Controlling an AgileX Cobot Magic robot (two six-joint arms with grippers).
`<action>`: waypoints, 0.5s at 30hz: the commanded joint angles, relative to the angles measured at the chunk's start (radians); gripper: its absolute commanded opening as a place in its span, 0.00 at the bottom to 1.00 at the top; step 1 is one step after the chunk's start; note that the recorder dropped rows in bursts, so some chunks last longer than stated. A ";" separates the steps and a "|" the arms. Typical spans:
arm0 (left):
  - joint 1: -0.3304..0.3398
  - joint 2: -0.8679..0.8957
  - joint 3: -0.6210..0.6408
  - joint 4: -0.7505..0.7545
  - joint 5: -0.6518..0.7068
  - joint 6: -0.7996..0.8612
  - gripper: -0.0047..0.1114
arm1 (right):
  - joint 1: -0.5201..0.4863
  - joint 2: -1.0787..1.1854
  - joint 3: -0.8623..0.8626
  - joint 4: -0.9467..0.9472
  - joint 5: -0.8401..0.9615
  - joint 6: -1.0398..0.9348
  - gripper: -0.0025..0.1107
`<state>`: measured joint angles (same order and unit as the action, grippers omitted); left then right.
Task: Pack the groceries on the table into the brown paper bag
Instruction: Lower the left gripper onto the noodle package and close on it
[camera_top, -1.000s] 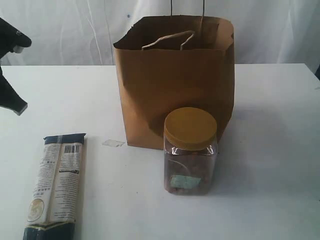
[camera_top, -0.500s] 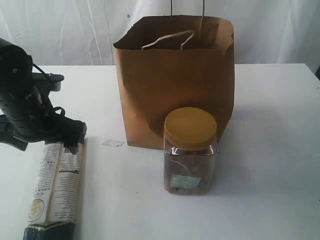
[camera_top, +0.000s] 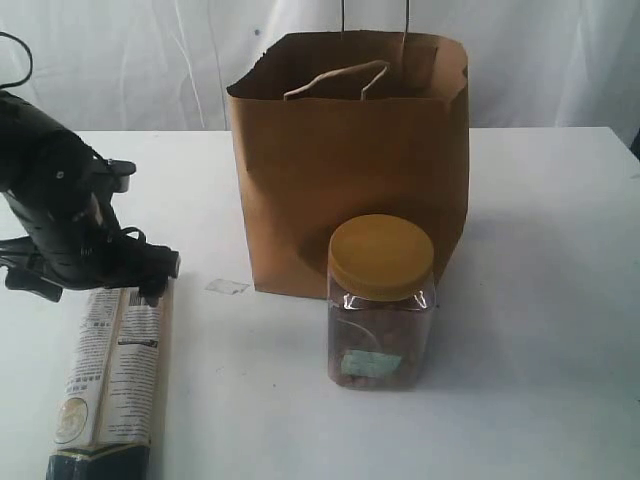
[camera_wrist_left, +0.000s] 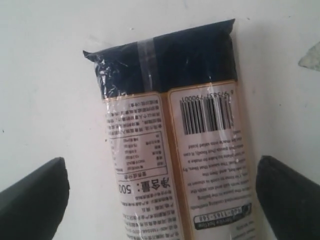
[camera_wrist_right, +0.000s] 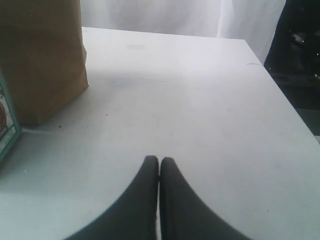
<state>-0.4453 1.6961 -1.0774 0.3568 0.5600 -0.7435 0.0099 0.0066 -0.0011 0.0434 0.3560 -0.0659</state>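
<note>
The left arm has swung in from the edge and come down over the far end of the pasta packet (camera_top: 115, 370), which lies flat on the worktop (camera_top: 540, 300) left of the paper bag (camera_top: 350, 180). The left fingers (camera_wrist_left: 35, 197) are spread wide, one on either side of the packet. The right fingers (camera_wrist_right: 145, 200) are pressed together, empty, above the worktop.

The long dark-blue pasta packet (camera_wrist_left: 170, 150) lies flat, label up, on the white table (camera_top: 540, 300), between the left gripper's (camera_wrist_left: 160, 165) wide-spread jaws. The upright yellow-lidded clear jar (camera_top: 380, 300) and the open, standing brown paper bag (camera_top: 350, 180) are well apart from them.
</note>
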 joint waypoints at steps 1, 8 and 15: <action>-0.005 0.023 0.006 0.026 0.009 -0.017 0.95 | -0.006 -0.007 0.001 -0.002 -0.007 0.002 0.02; -0.005 0.042 0.014 0.020 -0.061 -0.072 0.95 | -0.006 -0.007 0.001 -0.002 -0.007 0.002 0.02; -0.005 0.064 0.018 0.113 -0.045 -0.150 0.95 | -0.006 -0.007 0.001 -0.002 -0.007 0.002 0.02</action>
<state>-0.4453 1.7482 -1.0684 0.4322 0.4956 -0.8669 0.0099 0.0066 -0.0011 0.0434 0.3560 -0.0645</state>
